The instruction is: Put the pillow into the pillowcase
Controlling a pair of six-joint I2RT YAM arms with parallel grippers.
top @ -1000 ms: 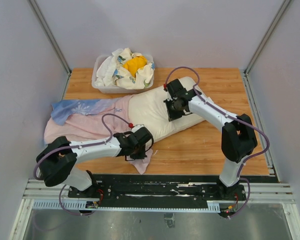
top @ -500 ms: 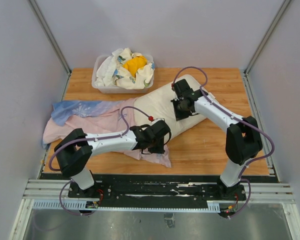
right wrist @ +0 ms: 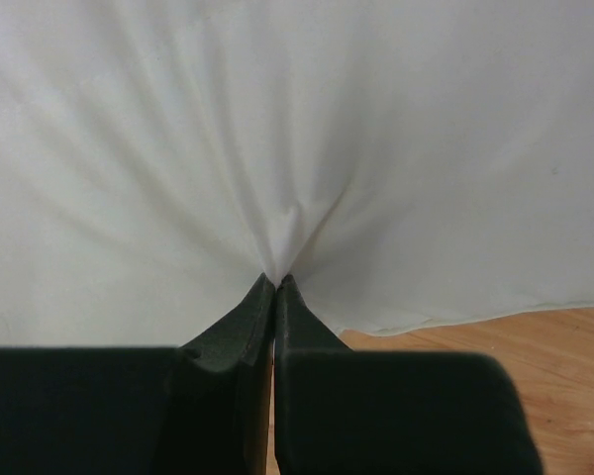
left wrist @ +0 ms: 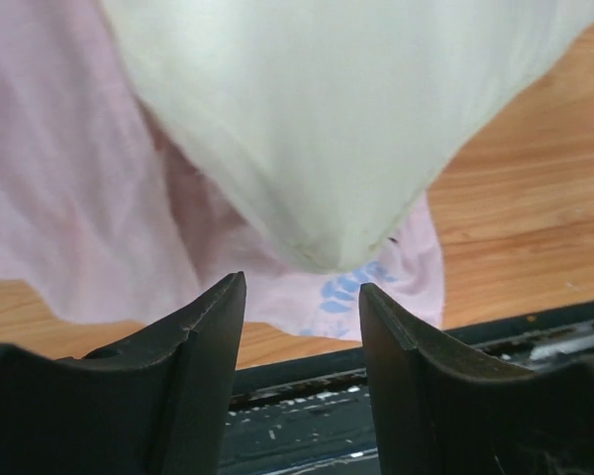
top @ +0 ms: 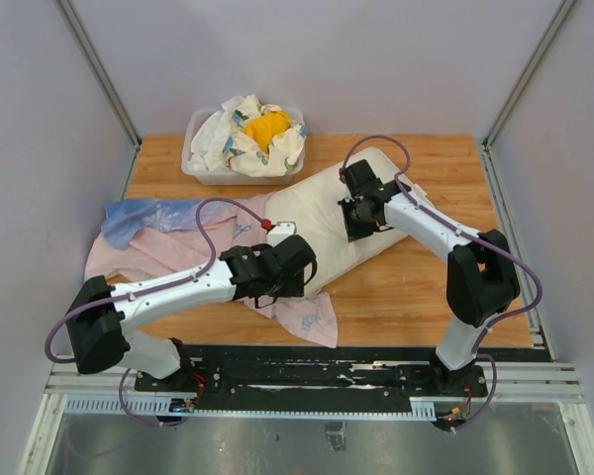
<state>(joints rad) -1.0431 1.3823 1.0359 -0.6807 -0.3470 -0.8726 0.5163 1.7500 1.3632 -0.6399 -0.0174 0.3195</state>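
Note:
The cream pillow (top: 322, 213) lies slanted across the middle of the table, its left end over the pink pillowcase (top: 163, 257). The pillowcase's blue printed side (top: 144, 213) shows at the far left, and a loose flap (top: 312, 317) lies by the front edge. My left gripper (top: 277, 282) hovers at the pillow's near-left corner. In the left wrist view it (left wrist: 302, 289) is open and empty, with the pillow corner (left wrist: 327, 129) and pink pillowcase (left wrist: 69, 198) beyond it. My right gripper (top: 361, 216) is shut on a pinch of pillow (right wrist: 277, 148) fabric, its jaws (right wrist: 275, 282) closed together.
A clear plastic bin (top: 193, 170) at the back left holds white floral cloths (top: 228, 134) and a yellow cloth (top: 267, 127). Grey walls enclose the table on three sides. A black rail (top: 327, 368) runs along the near edge.
My left gripper has opened, let go of the pillowcase and risen. The pillowcase flap now lies by the front edge. The right gripper keeps its pinch on the pillow.

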